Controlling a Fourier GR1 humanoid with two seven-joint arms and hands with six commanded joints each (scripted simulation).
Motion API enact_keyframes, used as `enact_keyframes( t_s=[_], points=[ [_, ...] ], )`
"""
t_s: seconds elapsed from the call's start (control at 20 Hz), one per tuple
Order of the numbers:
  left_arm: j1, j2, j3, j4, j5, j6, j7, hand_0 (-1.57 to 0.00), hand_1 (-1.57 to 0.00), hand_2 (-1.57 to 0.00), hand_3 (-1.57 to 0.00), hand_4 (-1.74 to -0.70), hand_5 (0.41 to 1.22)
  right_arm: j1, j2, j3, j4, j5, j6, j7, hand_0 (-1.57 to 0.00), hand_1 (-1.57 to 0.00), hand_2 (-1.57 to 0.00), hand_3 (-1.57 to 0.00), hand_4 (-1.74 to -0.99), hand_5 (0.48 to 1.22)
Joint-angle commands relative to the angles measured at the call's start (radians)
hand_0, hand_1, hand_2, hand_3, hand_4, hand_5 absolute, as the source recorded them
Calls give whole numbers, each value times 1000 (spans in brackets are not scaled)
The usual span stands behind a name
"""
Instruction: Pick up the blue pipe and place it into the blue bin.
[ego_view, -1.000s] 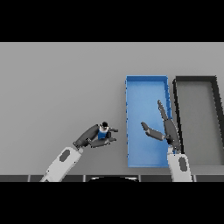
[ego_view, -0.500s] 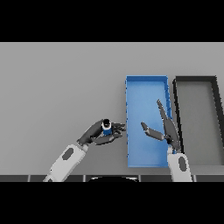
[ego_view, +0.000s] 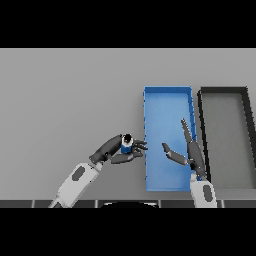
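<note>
My left hand (ego_view: 111, 149) is shut on the blue pipe (ego_view: 126, 144), a short blue tube with a dark ring end facing up. It holds the pipe just left of the blue bin (ego_view: 167, 100), close to the bin's left wall. My right hand (ego_view: 189, 151) is open, its fingers straight, over the blue bin's right part.
A black bin (ego_view: 223, 93) stands right beside the blue bin on its right. The grey table (ego_view: 65, 100) stretches to the left and back.
My left hand has carried the pipe to the right, toward the blue bin. My right hand has hardly moved.
</note>
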Motion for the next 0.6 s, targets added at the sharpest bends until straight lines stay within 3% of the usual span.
enact_keyframes(
  t_s=[0.0, 0.15, 0.3, 0.45, 0.55],
  points=[
    [6, -4, -4, -2, -10, 1, -7, -1569, -1570, -1570, -1570, -1473, 1220, 26, 12, 4, -17, 13, -19, 1, 1, 1, 1, 1, -1121, 578],
    [7, -5, 10, -2, -15, -12, -6, -1570, -1570, -1570, -1570, -1474, 1220, 98, 52, 14, -59, 45, -76, 5, 1, 1, 1, 1, -1157, 578],
    [17, -17, 7, 4, -42, -18, -13, -1571, -1571, -1571, -1571, -1474, 1221, 106, 57, 8, -84, 34, -83, 2, 1, -11, -3, 1, -1194, 572],
    [18, -23, 19, -1, -48, -28, -20, -1571, -1571, -1571, -1571, -1475, 1221, 110, 55, -2, -159, -85, -15, -90, 1, -17, -32, 1, -1172, 579],
    [26, -19, 23, -14, -54, -39, -18, -1571, -1571, -1571, -1571, -1475, 1221, 77, 9, -14, -210, -154, 47, -89, 1, -11, -20, 1, -1169, 597]
  ],
)
